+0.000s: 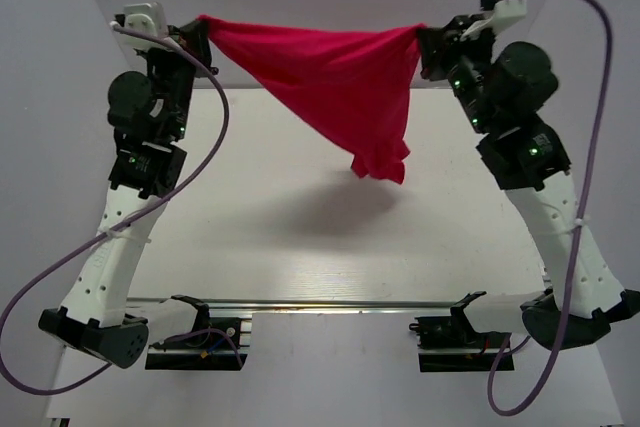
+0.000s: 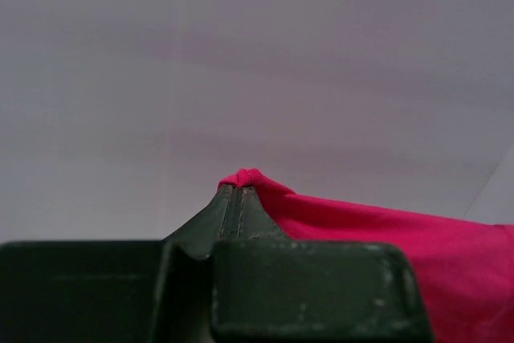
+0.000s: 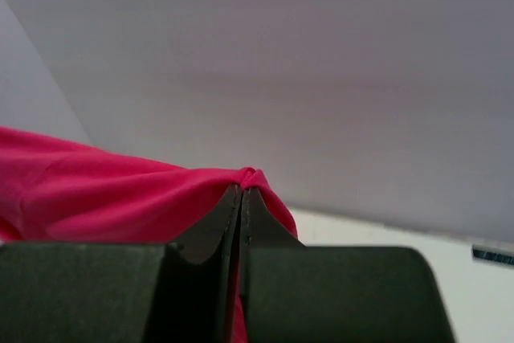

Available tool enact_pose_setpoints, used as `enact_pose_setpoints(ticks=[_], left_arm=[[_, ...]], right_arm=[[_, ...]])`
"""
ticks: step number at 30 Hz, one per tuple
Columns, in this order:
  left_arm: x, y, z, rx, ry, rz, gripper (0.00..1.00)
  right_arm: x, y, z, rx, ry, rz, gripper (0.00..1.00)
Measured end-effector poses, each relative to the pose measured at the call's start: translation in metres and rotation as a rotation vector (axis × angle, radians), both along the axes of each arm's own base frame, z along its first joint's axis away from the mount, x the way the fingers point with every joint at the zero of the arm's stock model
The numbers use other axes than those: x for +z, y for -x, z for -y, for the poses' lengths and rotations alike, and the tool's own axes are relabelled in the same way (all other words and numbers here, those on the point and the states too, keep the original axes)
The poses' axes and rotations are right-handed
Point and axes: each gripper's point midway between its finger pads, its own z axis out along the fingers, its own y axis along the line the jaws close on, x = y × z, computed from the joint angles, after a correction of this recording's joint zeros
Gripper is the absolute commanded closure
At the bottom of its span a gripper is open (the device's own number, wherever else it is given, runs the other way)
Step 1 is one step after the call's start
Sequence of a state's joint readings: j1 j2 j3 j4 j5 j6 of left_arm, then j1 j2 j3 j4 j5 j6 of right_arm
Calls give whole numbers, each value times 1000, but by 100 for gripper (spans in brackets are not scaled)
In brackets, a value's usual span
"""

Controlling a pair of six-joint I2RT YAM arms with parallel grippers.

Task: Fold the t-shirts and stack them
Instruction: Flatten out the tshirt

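Where the t-shirt [image 1: 330,82] hangs: above the desk [image 1: 300,257]
Left pincer [image 1: 203,24]: clamped on one corner
Right pincer [image 1: 422,35]: clamped on other corner

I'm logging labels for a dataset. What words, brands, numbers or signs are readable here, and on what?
None can be read. The t-shirt, pinched between the left gripper and right gripper, is plain pink with no print and no tag in view. The left arm and right arm carry no legible marking.
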State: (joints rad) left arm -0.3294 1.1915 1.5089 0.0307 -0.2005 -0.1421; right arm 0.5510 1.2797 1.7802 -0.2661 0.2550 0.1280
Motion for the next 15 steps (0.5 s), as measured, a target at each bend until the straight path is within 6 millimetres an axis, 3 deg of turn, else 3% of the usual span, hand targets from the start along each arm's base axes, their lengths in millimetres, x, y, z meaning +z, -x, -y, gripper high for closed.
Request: enact_pose_setpoints(ticks=[3, 6, 10, 15], left_arm=[[42, 22, -4, -10, -7, 98, 100], [70, 43, -10, -10, -10, 169, 100], [95, 67, -16, -10, -16, 238, 100], [111, 93, -23, -12, -20, 290, 100]], right_arm=[[50, 19, 14, -11, -15, 113, 100], [84, 37, 24, -11, -16, 204, 100], [106, 63, 32, 21, -3, 288, 100], [127, 105, 41, 88, -5, 381, 100]])
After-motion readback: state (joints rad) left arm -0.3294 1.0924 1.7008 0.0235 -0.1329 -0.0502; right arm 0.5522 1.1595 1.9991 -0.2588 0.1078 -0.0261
